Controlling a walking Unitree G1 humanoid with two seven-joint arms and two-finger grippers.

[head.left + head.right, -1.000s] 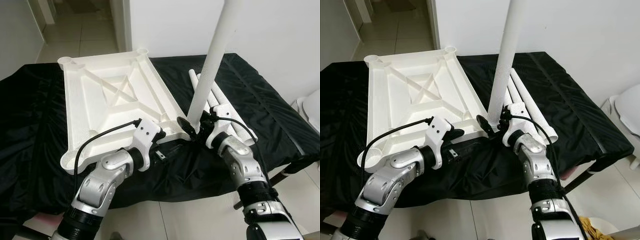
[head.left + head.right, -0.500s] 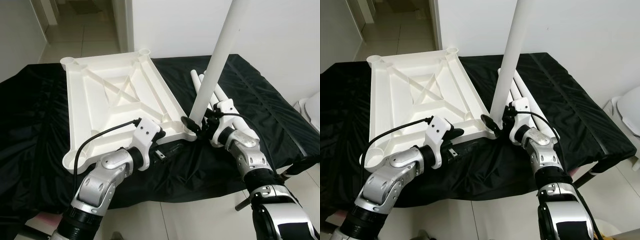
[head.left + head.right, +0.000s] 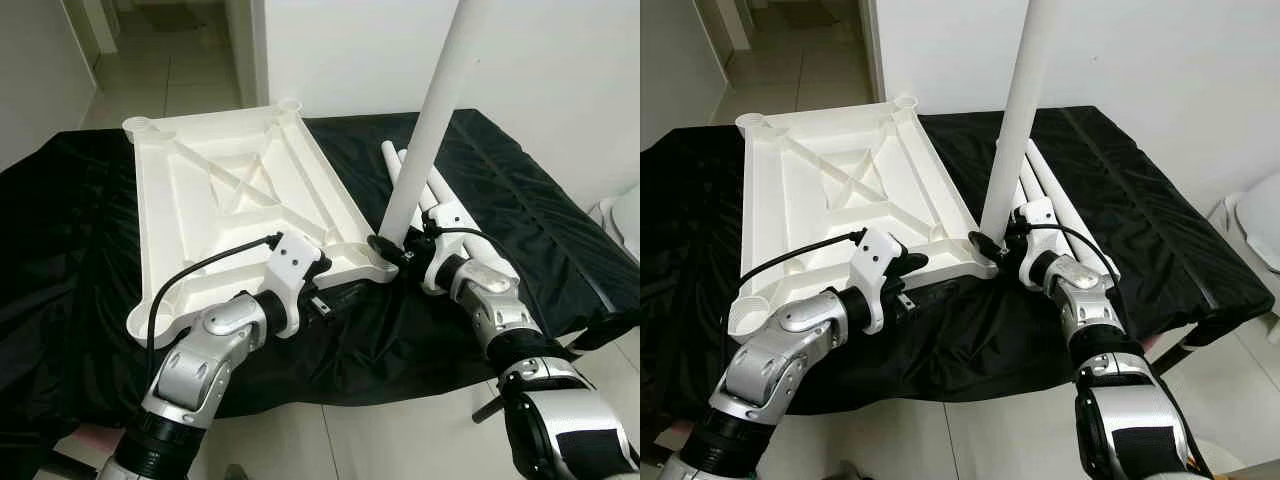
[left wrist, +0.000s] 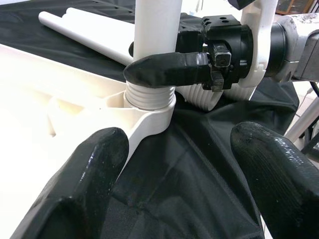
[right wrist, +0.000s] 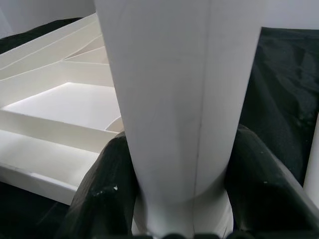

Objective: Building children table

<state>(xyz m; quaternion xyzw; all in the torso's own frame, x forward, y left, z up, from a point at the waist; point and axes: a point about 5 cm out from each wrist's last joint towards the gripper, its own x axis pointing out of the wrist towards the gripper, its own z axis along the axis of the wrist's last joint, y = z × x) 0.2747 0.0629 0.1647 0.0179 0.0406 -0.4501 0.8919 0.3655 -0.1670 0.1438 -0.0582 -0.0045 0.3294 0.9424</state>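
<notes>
Smooth white leg (image 3: 428,122) now steeper in ribbed tabletop (image 3: 215,205) socket, right hand (image 3: 392,245) pinching it; left hand (image 4: 182,184) spread.

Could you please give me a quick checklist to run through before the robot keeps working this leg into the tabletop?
1. Right gripper shut on the upright leg near its base: ok.
2. Leg's threaded end in the corner socket: ok, though threads show above the rim, so not fully seated.
3. Leg square to the tabletop: not ok, it tilts.
4. Left gripper steadying the tabletop: not ok, fingers open near the corner.
5. Spare legs lying apart from the socket: ok.
6. Thread engagement inside the socket: cannot tell.
</notes>
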